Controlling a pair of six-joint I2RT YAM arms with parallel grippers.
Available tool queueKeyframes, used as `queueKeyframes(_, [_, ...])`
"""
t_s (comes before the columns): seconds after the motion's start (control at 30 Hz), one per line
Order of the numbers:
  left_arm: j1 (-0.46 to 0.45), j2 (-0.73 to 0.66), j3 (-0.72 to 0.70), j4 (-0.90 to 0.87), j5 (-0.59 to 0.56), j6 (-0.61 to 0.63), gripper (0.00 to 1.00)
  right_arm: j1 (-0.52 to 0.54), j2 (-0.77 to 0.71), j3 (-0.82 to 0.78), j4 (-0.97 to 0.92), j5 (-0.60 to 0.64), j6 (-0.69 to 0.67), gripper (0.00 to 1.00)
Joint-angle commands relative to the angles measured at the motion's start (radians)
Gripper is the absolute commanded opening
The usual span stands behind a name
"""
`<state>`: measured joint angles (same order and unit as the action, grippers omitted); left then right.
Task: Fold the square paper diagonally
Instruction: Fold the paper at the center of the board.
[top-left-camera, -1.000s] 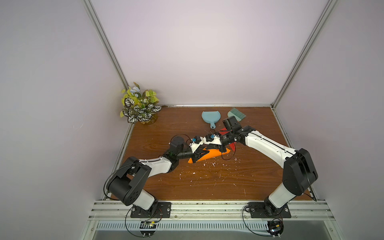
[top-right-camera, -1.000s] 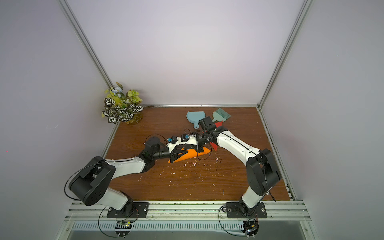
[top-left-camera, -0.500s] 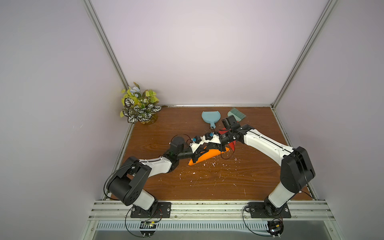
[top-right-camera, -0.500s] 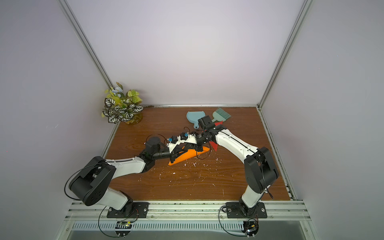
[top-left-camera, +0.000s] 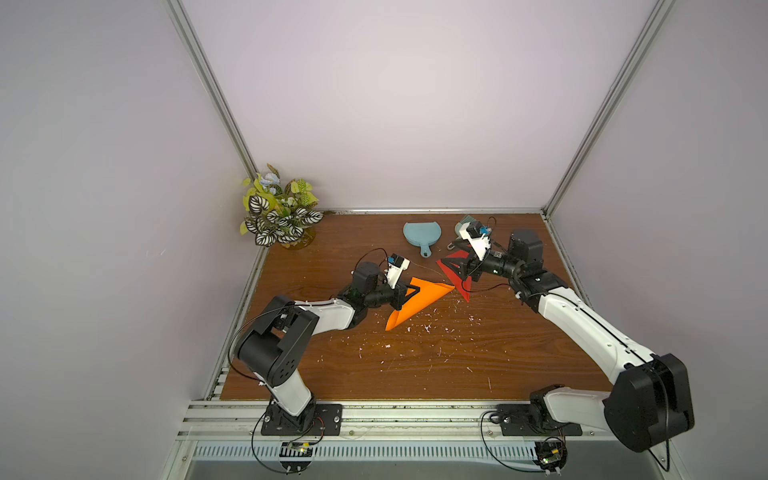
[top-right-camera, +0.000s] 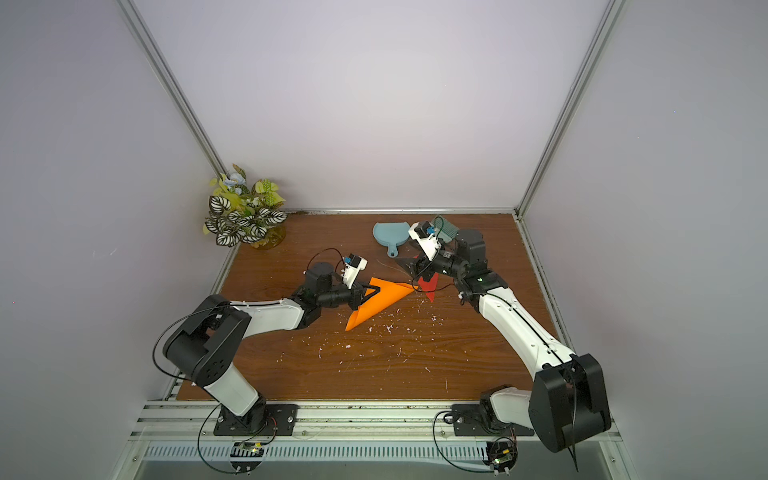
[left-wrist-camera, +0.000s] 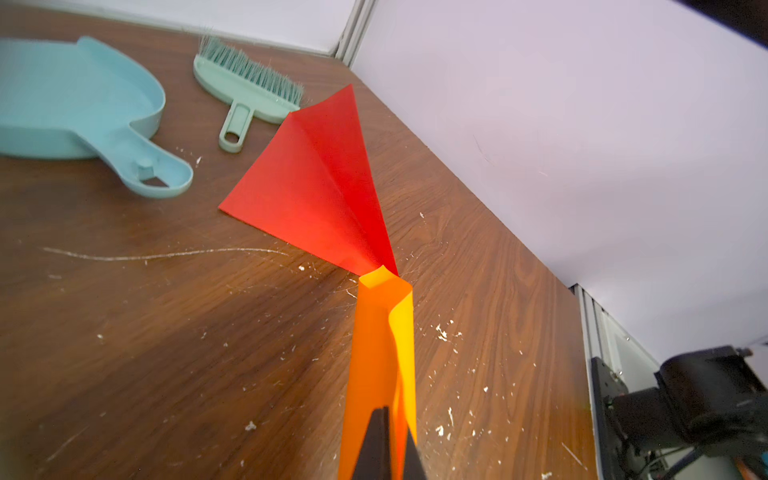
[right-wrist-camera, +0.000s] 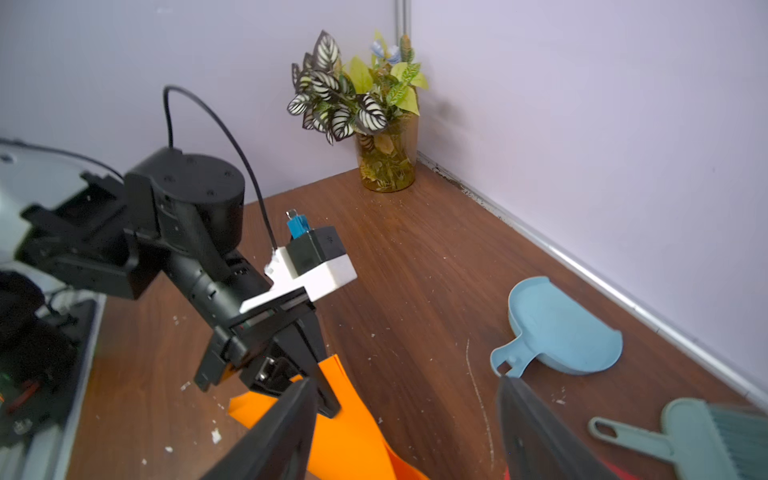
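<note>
Where the left gripper (top-left-camera: 405, 297) reaches in from the left side of the wooden table (top-left-camera: 415, 365), its jaws are pinched tight on an edge of the orange paper (top-left-camera: 419, 301). The left wrist view confirms it: the two black fingers (left-wrist-camera: 376, 446) close together with the sheet (left-wrist-camera: 380, 353) clamped between them. The orange paper sits near the table's middle, doubled over into a rough triangle in both top views (top-right-camera: 380, 301). Its two layers are not pressed flat; seen edge-on from the left wrist, they part slightly near the far tip. That far tip points toward the right arm and reaches the near corner of a red paper (left-wrist-camera: 316, 183); touching or just beside it, cannot tell. The red sheet carries a raised crease down its length. The right gripper (top-left-camera: 455, 272) hangs over the red paper (top-left-camera: 464, 290) with jaws spread wide. In the right wrist view its dark fingers (right-wrist-camera: 282, 432) stand well apart, bare tabletop showing between them and the orange sheet (right-wrist-camera: 345, 419) low by the left one. The fingertips do not touch the red paper. Toward the back wall lies a blue dustpan (top-left-camera: 419, 235), handle toward the papers, with a green hand brush (top-right-camera: 444, 228) beside it. A potted plant (top-left-camera: 282, 212) stands in the back left corner. White scraps (top-left-camera: 424, 328) are scattered across the wood in front of the orange paper.
</note>
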<state>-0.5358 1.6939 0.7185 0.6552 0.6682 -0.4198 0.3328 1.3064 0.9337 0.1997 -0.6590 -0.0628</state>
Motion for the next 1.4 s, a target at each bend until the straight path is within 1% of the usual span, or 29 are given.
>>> queueKeyframes(0.0, [0.033, 0.041, -0.001, 0.046, -0.018, -0.181, 0.0, -0.002, 0.046, -0.023, 0.116, -0.023, 0.299, 0.72])
queueKeyframes(0.07, [0.081, 0.078, -0.029, 0.138, -0.015, -0.27, 0.0, 0.0, 0.094, -0.028, 0.116, -0.05, 0.417, 0.7])
queueKeyframes(0.13, [0.12, 0.109, -0.055, 0.204, -0.027, -0.336, 0.0, 0.005, 0.147, -0.032, 0.125, -0.083, 0.507, 0.66])
queueKeyframes(0.2, [0.148, 0.135, -0.069, 0.217, -0.05, -0.348, 0.0, 0.024, 0.193, -0.038, 0.129, -0.083, 0.547, 0.62])
queueKeyframes(0.33, [0.166, 0.15, -0.069, 0.148, -0.113, -0.296, 0.0, 0.095, 0.255, -0.007, 0.036, 0.036, 0.529, 0.56])
queueKeyframes(0.47, [0.168, 0.138, -0.083, 0.077, -0.223, -0.252, 0.0, 0.159, 0.322, 0.056, -0.045, 0.135, 0.542, 0.49])
queueKeyframes(0.53, [0.168, 0.125, -0.09, 0.041, -0.269, -0.229, 0.0, 0.191, 0.356, 0.089, -0.078, 0.186, 0.548, 0.47])
queueKeyframes(0.6, [0.168, 0.11, -0.101, 0.015, -0.315, -0.217, 0.0, 0.218, 0.389, 0.115, -0.079, 0.206, 0.569, 0.45])
queueKeyframes(0.73, [0.167, 0.086, -0.116, -0.031, -0.392, -0.202, 0.0, 0.258, 0.472, 0.173, -0.048, 0.193, 0.655, 0.41])
queueKeyframes(0.9, [0.165, 0.088, -0.117, -0.046, -0.408, -0.209, 0.0, 0.302, 0.574, 0.246, -0.04, 0.166, 0.728, 0.32])
queueKeyframes(1.0, [0.165, 0.09, -0.119, -0.058, -0.429, -0.211, 0.0, 0.323, 0.625, 0.289, -0.06, 0.196, 0.759, 0.23])
queueKeyframes(1.13, [0.163, 0.088, -0.118, -0.069, -0.446, -0.217, 0.0, 0.348, 0.686, 0.351, -0.088, 0.233, 0.761, 0.1])
queueKeyframes(1.27, [0.157, 0.094, -0.111, -0.08, -0.457, -0.221, 0.0, 0.376, 0.753, 0.46, -0.19, 0.288, 0.712, 0.06])
queueKeyframes(1.37, [0.155, 0.098, -0.109, -0.084, -0.461, -0.224, 0.0, 0.39, 0.799, 0.508, -0.205, 0.301, 0.699, 0.05])
